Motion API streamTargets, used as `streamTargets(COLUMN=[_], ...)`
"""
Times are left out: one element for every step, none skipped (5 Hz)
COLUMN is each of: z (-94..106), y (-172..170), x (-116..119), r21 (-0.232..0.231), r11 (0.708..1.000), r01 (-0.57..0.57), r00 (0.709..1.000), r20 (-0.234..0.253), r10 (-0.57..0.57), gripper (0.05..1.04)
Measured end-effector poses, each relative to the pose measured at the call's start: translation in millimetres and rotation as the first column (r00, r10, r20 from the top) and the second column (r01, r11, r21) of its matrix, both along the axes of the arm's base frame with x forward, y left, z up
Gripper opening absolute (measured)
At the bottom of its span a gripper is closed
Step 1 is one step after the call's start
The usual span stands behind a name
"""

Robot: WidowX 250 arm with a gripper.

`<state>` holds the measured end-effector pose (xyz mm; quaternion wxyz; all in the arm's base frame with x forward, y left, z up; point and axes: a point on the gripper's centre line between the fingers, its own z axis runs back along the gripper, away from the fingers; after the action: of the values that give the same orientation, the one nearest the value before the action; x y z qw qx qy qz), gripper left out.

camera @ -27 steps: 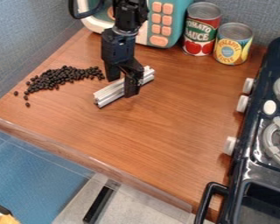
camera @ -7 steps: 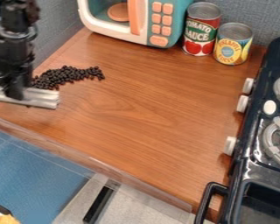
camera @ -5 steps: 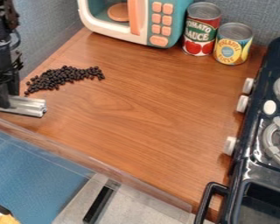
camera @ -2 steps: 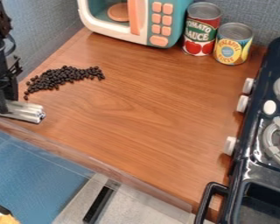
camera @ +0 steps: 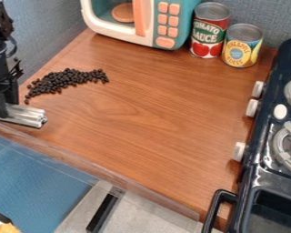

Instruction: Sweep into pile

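Observation:
My gripper (camera: 0,109) is at the left edge of the camera view, low over the counter's left corner, shut on a silver metal bar (camera: 25,115). The bar lies roughly level, its right end sticking out over the wood and its left part cut off by the view's edge. Just above and to the right of the bar, small black beans (camera: 64,80) form an elongated, slightly curved heap, with a few at its lower left end near the gripper.
A toy microwave (camera: 166,22) stands at the back, with a tomato sauce can (camera: 209,31) and a yellow can (camera: 241,45) beside it. A black toy stove (camera: 266,150) lines the right side. The wooden counter's (camera: 142,118) front edge slants across the lower left.
From over the middle, my gripper has gone left and down with the bar, which has turned. The stray beans at the heap's lower left have shifted. Lately the arm is nearly still.

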<state>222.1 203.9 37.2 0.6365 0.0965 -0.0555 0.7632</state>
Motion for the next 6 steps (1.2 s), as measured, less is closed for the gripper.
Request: streamTargets(z=[-3.5,-4.7,-6.8,-7.7,-9.9,-10.2], y=[-2.1,-2.9,-5.1,-7.5,-6.3,-7.3], x=[5.6,9.0,10.3,11.4,11.2,11.5], r21=[0.009,0.013,-0.007,-0.037,-0.022,-0.018], r11=[1.0,1.0,1.0,0.998,0.998,0.998], r01=[-0.01,-0.015,0.004,0.05,0.062,0.06], r00=[1.0,1.0,1.0,0.999,0.998,0.998], r20=[-0.006,-0.007,-0.009,-0.004,-0.011,-0.01], r10=[0.01,0.015,-0.004,-0.05,-0.062,-0.06], gripper=[0.348,0.349,0.348,0.348,0.348,0.348])
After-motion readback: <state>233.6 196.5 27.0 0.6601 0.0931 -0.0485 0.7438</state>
